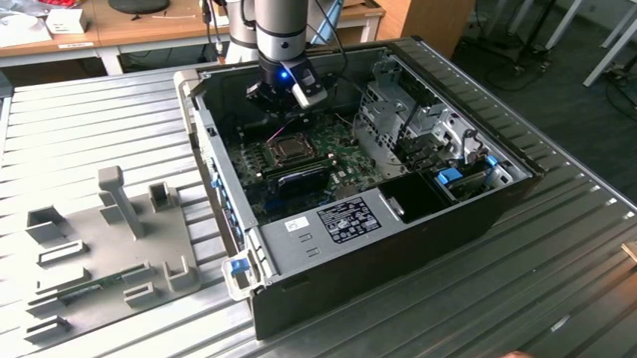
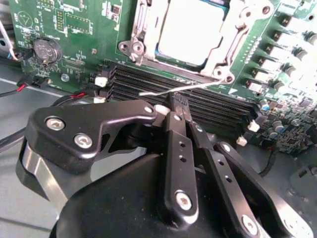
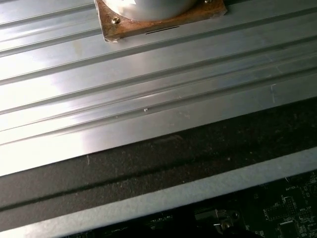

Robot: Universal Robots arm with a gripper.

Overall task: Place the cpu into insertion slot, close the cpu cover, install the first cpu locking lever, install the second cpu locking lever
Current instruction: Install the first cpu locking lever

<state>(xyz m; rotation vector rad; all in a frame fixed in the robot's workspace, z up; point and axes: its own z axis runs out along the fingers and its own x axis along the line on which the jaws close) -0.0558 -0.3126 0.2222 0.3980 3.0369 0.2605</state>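
Observation:
In the second wrist view the cpu (image 2: pixel 190 29) lies in the insertion slot (image 2: pixel 148 54), its silvery top showing through the window of the cpu cover (image 2: pixel 218 52), which lies flat over it. A thin wire locking lever (image 2: pixel 198 85) runs along the socket's edge over the black memory slots. My gripper (image 2: pixel 178 103) is shut, its black fingertips together right by the lever's free end; I cannot tell whether they touch it. In the exterior view the gripper (image 1: pixel 283 93) hangs inside the open computer case just behind the socket (image 1: pixel 289 148).
The case walls (image 1: pixel 214 149) and a metal drive cage (image 1: pixel 408 123) hem in the green board (image 1: pixel 333 160). Long memory slots (image 2: pixel 208 101) and a coin battery (image 2: pixel 47 49) lie near the fingertips. A grey fixture plate (image 1: pixel 110 246) sits on the ribbed table (image 3: pixel 148 89) at the exterior view's left.

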